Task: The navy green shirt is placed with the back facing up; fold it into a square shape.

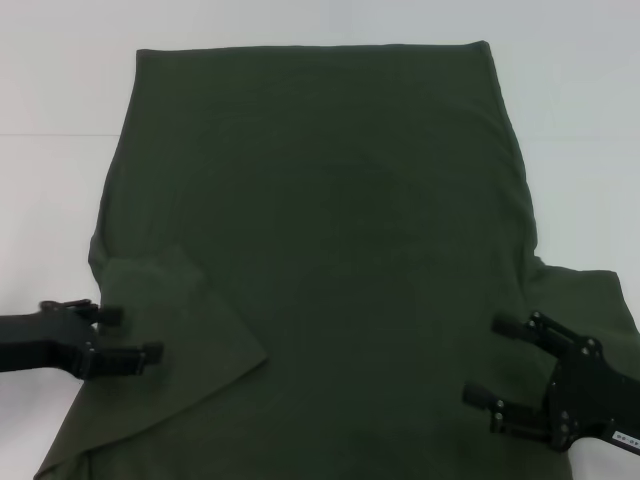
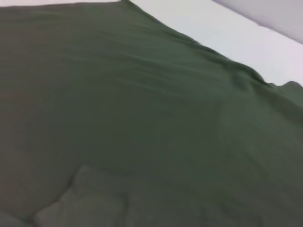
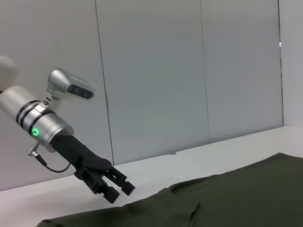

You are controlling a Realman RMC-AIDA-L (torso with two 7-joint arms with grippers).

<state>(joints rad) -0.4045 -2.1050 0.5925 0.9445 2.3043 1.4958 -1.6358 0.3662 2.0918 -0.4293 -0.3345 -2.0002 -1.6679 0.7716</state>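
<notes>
Looking down in the head view, the navy green shirt point(image 1: 320, 250) fills most of the frame on the white table point(image 1: 60, 90), plain side up, hem at the top edge, one sleeve already folded in as a lighter triangle at lower left, the other sleeve poking out flat at right. Left gripper point(image 1: 128, 335) sits at the lower left edge, fingers spread, over the folded sleeve, gripping nothing. Right gripper point(image 1: 497, 375) at lower right, fingers also apart, empty, just beside the unfolded sleeve. Risk, as I judge it: a pinch that takes only the top layer would drag the folded flap open; uneven pulls from the two sides would skew the fold and bunch the cloth

Left wrist view: only shirt point(image 2: 142, 109) with the folded flap at lower left of frame, table point(image 2: 213, 28) at upper right. Own fingers not visible, so depth over the cloth is hard to judge; pressing too low could wrinkle it

Right wrist view: the left gripper point(image 3: 118, 189) hovers open at lower left, above the shirt point(image 3: 227, 189) edge, apart from it; a miss past the edge is possible
</notes>
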